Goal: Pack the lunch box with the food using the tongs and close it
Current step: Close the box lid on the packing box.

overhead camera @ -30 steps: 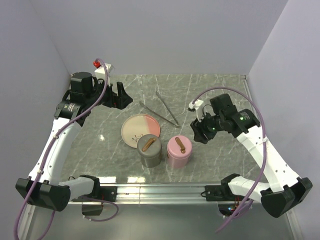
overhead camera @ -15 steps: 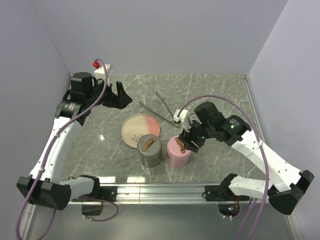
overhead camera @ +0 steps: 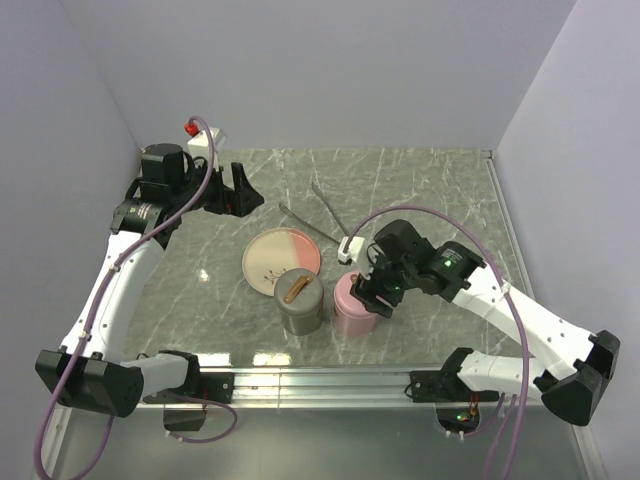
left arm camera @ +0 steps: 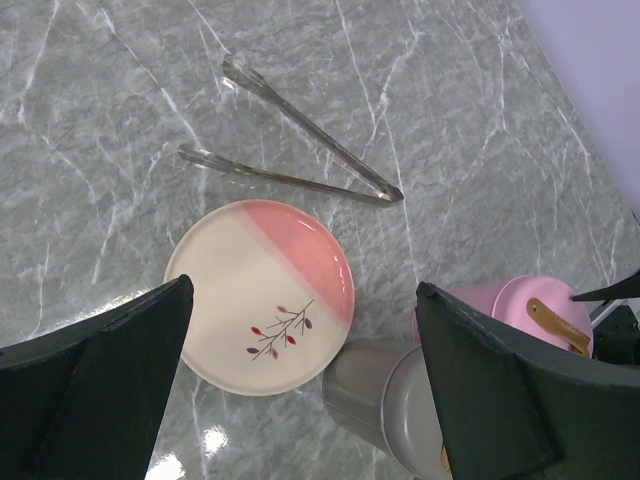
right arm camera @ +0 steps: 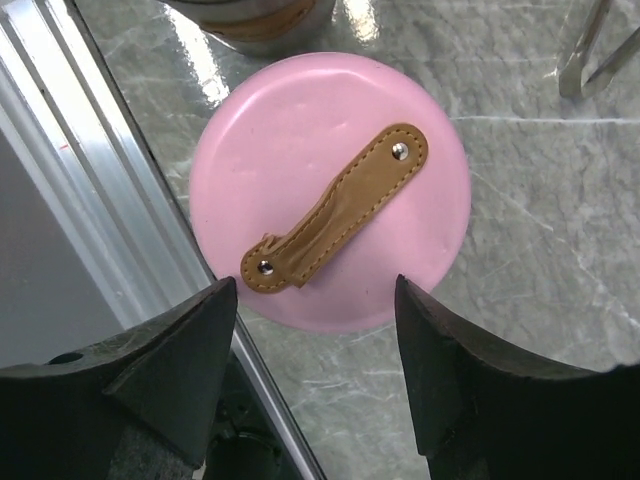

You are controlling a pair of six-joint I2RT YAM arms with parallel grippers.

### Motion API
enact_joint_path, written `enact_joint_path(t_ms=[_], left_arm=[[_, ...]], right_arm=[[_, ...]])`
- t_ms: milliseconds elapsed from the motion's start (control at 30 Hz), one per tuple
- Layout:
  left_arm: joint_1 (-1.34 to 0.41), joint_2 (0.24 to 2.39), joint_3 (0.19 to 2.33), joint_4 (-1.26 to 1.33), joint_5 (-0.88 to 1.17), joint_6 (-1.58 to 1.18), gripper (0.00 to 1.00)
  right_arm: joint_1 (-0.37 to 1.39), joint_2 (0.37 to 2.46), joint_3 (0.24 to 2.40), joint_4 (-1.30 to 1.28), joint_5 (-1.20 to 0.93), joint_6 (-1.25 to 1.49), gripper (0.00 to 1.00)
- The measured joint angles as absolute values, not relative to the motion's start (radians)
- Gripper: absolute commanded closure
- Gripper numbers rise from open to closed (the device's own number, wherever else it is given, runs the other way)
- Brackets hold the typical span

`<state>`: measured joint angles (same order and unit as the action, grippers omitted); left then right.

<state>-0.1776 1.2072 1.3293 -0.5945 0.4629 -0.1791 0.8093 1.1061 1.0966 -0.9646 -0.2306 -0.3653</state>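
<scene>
- The cream-and-pink plate (left arm camera: 230, 270) bears a small printed twig with red and purple leaves.
- The pink lunch box (right arm camera: 300, 120), lid on, sits directly beneath our right tool (right arm camera: 315, 285). The tool's fingers stand apart and clear of the lid.
- The tongs (left arm camera: 310, 129) lie on the table (left arm camera: 480, 120) beyond the plate, well apart from our left tool.
- Our left tool (left arm camera: 302, 290) gapes wide.
- A second ago the right tool hung farther right.

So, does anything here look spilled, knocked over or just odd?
Nothing spilled or tipped. The pink tin and grey tin stand upright, lids on; the tongs lie flat near the plate, which holds no food.
</scene>
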Motion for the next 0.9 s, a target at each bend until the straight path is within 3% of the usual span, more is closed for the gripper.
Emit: enact_joint_path(t_ms=[467,700,900], left_arm=[[-0.177,1.207,1.329,-0.595,0.474,-0.18,0.01],[-0.177,1.209,1.329,-0.617,0.474,-0.155,0.01],[-0.177,1.248,1.338,-0.673,0.471,-0.113,0.01]], right_arm=[[0.816,1.124,1.081,-0.894,-0.228,-0.34,0.3],[0.79,1.13,1.171,-0.921,-0.232,-0.333,0.21],[0.658,1.12,1.306,-0.912,-0.265,-0.322,0.14]])
